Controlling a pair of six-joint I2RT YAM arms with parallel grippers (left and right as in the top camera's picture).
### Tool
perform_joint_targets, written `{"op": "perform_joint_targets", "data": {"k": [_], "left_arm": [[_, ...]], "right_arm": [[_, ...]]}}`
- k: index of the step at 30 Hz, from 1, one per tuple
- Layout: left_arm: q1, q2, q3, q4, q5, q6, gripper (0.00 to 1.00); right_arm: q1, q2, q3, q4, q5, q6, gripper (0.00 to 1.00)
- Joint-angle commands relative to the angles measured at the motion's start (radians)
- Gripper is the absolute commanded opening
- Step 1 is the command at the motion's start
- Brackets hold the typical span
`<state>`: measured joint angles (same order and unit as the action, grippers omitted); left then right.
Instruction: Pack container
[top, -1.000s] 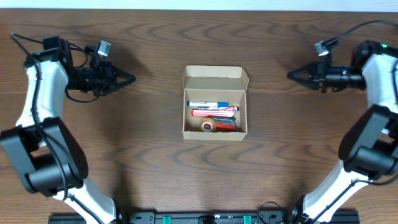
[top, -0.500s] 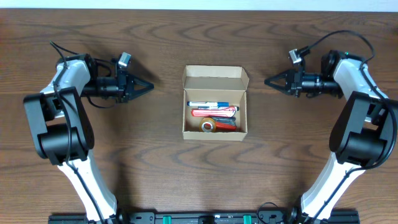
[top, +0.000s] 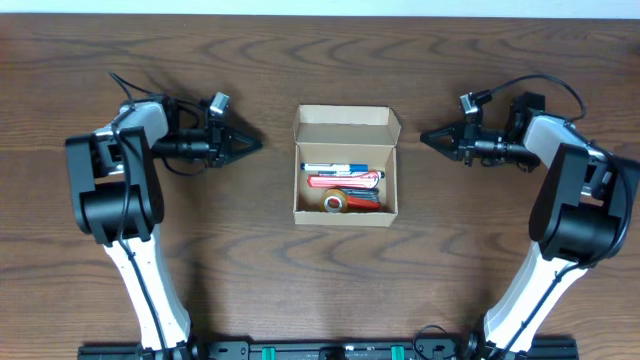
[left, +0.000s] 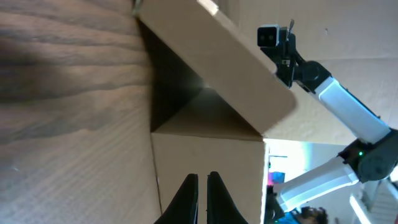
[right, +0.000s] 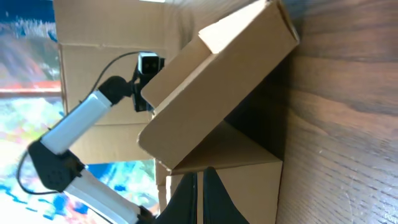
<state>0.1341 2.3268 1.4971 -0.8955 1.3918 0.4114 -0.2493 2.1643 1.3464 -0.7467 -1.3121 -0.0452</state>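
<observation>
The container (top: 345, 213) is a small tan cardboard box at the table's middle, its flap lid (top: 346, 123) open at the far side. Inside lie pens, a red item and a tape roll (top: 334, 202). My left gripper (top: 258, 143) is shut and empty, pointing at the box's left side from a short way off. My right gripper (top: 424, 137) is shut and empty, pointing at the box's right side. The box's side wall shows in the left wrist view (left: 208, 155) behind the fingers (left: 203, 180), and in the right wrist view (right: 239, 180) behind the fingers (right: 199, 174).
The dark wooden table (top: 240, 260) surrounds the box. A black rail (top: 330, 350) runs along the front edge between the two arm bases. Cables trail from both wrists.
Both arms have swung inward toward the box; the left gripper moved right and the right gripper moved left. Both stayed shut. The box has not moved.
</observation>
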Motion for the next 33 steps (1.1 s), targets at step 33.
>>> {"op": "perform_joint_targets", "data": {"k": [33], "left_arm": [[-0.11,0.036,0.002,0.567,0.042,-0.618,0.06]], "right_arm": [[0.1,0.192,-0.003,0.276,-0.114,0.296,0.01]]}}
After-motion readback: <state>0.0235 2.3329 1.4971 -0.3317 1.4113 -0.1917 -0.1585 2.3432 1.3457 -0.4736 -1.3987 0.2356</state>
